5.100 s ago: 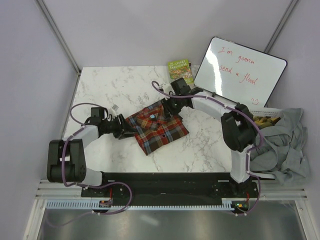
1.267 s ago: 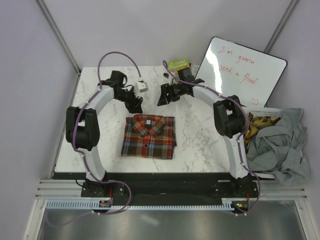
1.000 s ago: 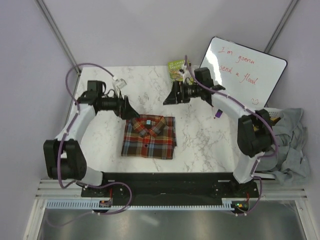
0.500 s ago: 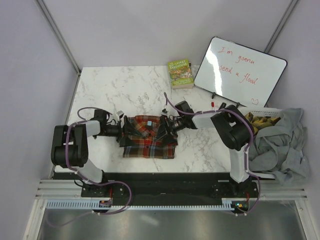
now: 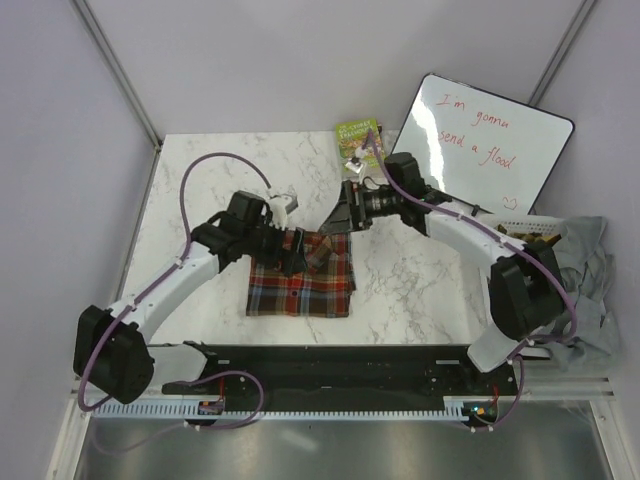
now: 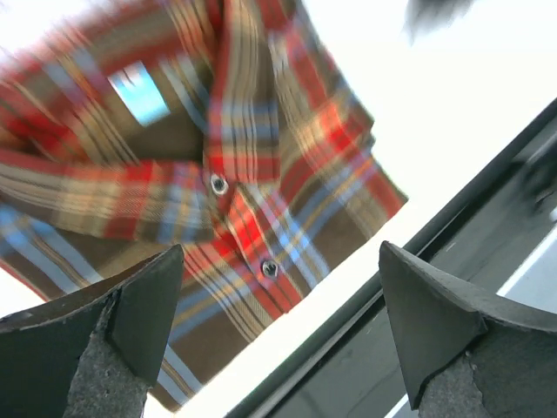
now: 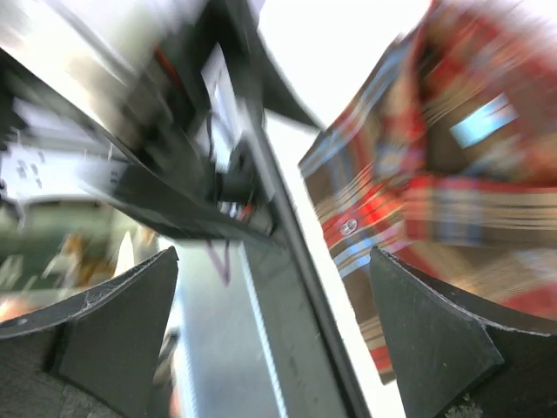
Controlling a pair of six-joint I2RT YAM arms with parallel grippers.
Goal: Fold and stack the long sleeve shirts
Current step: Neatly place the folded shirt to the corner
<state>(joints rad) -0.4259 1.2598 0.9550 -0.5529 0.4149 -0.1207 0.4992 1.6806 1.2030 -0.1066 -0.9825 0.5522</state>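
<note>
Surveying by size: white marble table; crumpled grey cloth heap well outboard of the right gripper, apparently unfolded, so work remains; red-orange, brown and blue plaid flannel shirt folded beneath the left gripper; both spread wide, empty.

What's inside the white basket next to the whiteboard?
Some yellowish things show at the top of the white basket. A gray cloth draped over it covers the rest, so I can't tell what else is inside.
</note>
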